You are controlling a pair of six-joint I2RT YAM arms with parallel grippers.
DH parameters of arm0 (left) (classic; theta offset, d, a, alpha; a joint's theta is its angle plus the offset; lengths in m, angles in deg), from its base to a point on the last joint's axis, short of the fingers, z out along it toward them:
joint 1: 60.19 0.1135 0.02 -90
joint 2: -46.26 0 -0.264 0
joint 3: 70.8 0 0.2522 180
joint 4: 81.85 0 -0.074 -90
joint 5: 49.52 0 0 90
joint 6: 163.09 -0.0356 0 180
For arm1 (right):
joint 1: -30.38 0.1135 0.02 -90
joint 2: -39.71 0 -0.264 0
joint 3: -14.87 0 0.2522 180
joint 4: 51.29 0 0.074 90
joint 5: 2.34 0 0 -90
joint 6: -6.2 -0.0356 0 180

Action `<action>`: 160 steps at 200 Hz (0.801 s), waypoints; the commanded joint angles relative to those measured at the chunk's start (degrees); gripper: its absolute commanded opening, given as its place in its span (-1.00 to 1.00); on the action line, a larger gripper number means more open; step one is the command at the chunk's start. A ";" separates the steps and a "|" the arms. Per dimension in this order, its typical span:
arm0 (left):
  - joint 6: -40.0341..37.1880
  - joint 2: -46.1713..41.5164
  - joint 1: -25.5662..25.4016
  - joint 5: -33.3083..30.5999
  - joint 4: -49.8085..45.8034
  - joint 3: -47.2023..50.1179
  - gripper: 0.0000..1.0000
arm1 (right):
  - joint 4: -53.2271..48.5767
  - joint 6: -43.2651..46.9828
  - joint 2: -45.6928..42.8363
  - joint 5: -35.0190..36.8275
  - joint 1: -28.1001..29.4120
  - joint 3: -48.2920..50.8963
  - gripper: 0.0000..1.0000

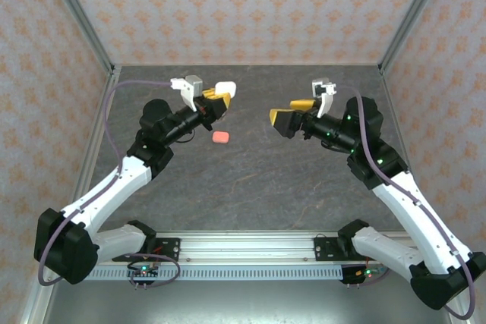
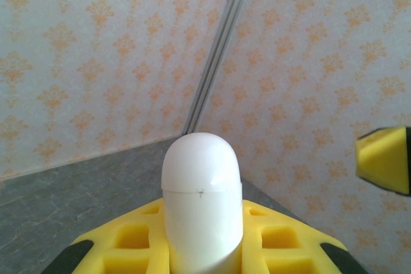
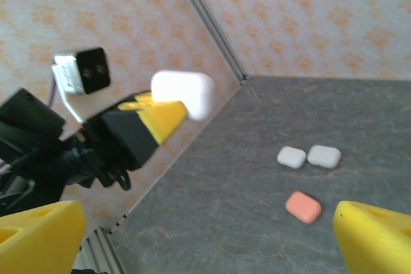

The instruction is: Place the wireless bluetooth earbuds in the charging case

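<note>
Held case (image 1: 225, 89): white, rounded, lid seam closed, raised clear of table (image 1: 288, 187).
Left gripper (image 1: 219, 99): clamped on held case; lower half between yellow pads, domed end sticking out past them.
Right gripper (image 1: 287, 116): jaws wide, nothing between them; faces left gripper, well apart from held case.
Gap between grippers: open air over bare table.
Pink case (image 1: 221, 136): flat on table, under left gripper.
Two white cases (image 3: 291, 156) (image 3: 323, 156): side by side on table, just beyond pink case.
</note>
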 commanded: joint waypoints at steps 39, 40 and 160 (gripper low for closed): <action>1.29 1.49 3.63 -7.35 -10.12 -1.76 -1.00 | -4.02 -2.51 -4.10 8.28 0.16 6.32 0.98; 1.18 1.56 3.71 -7.41 -10.47 -1.85 -1.00 | -4.24 -2.53 -4.14 8.45 0.19 6.39 0.98; -1.43 14.00 7.91 -17.65 -36.37 -8.30 -1.00 | -4.17 -7.29 -1.39 12.71 0.24 13.58 0.98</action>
